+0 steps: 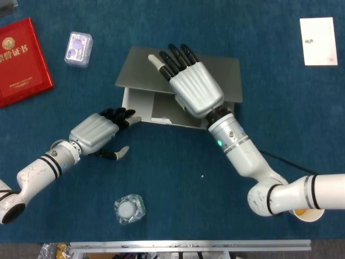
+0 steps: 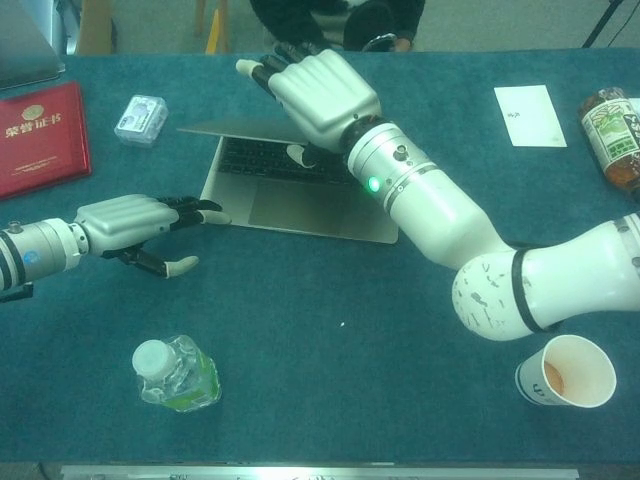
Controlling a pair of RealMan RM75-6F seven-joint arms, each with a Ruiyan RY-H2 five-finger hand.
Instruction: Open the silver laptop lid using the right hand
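The silver laptop (image 1: 140,105) lies mid-table with its lid (image 1: 135,70) raised part way, so the keyboard (image 2: 270,160) and palm rest (image 2: 290,205) show in the chest view. My right hand (image 1: 194,89) (image 2: 320,95) holds the lid's front edge: its fingers lie stretched over the top and the thumb (image 2: 297,153) is tucked underneath. My left hand (image 1: 97,132) (image 2: 125,222) reaches in from the left, holding nothing. Its dark fingertips (image 1: 125,114) touch the base's front left corner.
A red booklet (image 1: 19,62) and a small plastic box (image 1: 78,48) sit at the far left. A water bottle (image 2: 175,373) stands near the front edge. At the right are a paper cup (image 2: 565,370), a white card (image 1: 318,41) and a drink bottle (image 2: 612,135).
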